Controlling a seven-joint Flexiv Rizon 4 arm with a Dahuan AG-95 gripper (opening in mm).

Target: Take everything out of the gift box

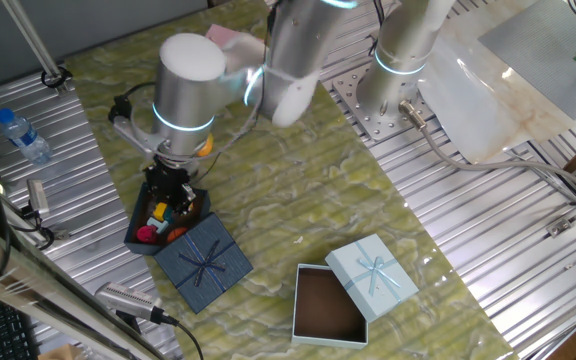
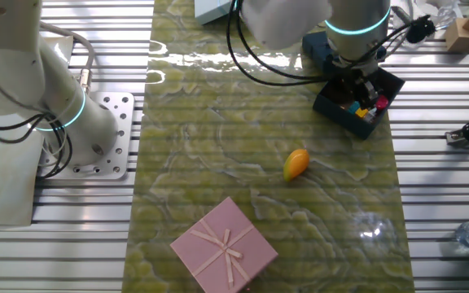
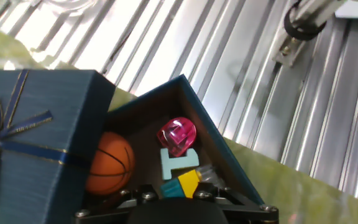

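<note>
Gripper [image 1: 171,196] lowered into the square dark navy-blue gift box [image 1: 138,233] near the table's edge — finger spread impossible to tell. Inside: orange basketball-like ball [image 3: 109,163], shiny pink piece [image 3: 178,135], teal block [image 3: 179,161], yellow piece [image 3: 189,181] (at the fingertips). Ribboned navy lid [image 1: 204,262] leaning on the box rim. Orange-yellow toy [image 2: 295,163] out mid-table.
</note>
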